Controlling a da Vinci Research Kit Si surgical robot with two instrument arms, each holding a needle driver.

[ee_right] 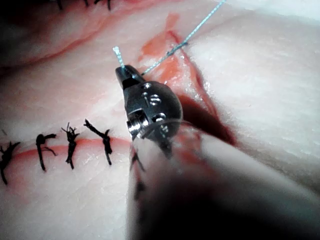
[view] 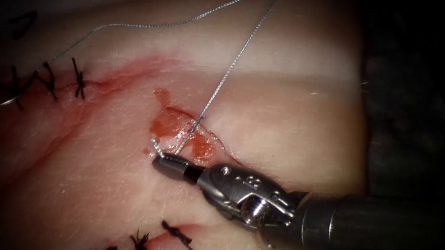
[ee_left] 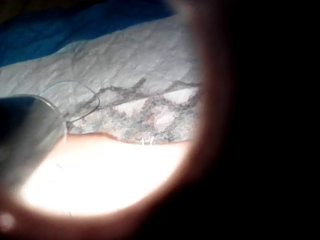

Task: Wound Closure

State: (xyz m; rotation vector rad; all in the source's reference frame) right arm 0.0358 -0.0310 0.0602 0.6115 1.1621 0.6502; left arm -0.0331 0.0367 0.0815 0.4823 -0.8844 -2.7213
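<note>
Endoscope view, right arm's tool (view: 162, 160): the shaft enters from the lower right of the frame and the jaws lie closed at centre, just below the cut (view: 189, 132) in the tissue (view: 292, 123). The closed jaws grip the thread (view: 230, 68) near a short free end that curls up just above their tip. From the grip the thread runs up through the cut, where red fluid (view: 167, 123) pools, then climbs toward the top centre of the frame; a second strand descends from there to the left, toward the black stitches (view: 79, 80) at the left edge. A further row of black stitches (view: 141, 246) closes another cut at the lower centre. The needle can be made out at the left edge, by the black stitches. Right wrist view: the same tool (ee_right: 124, 74), jaws closed on the thread (ee_right: 172, 49) beside the cut (ee_right: 175, 65). Left wrist view: thread (ee_left: 82, 102) loops over a patterned cloth (ee_left: 140, 65) beyond the tissue (ee_left: 110, 170).
</note>
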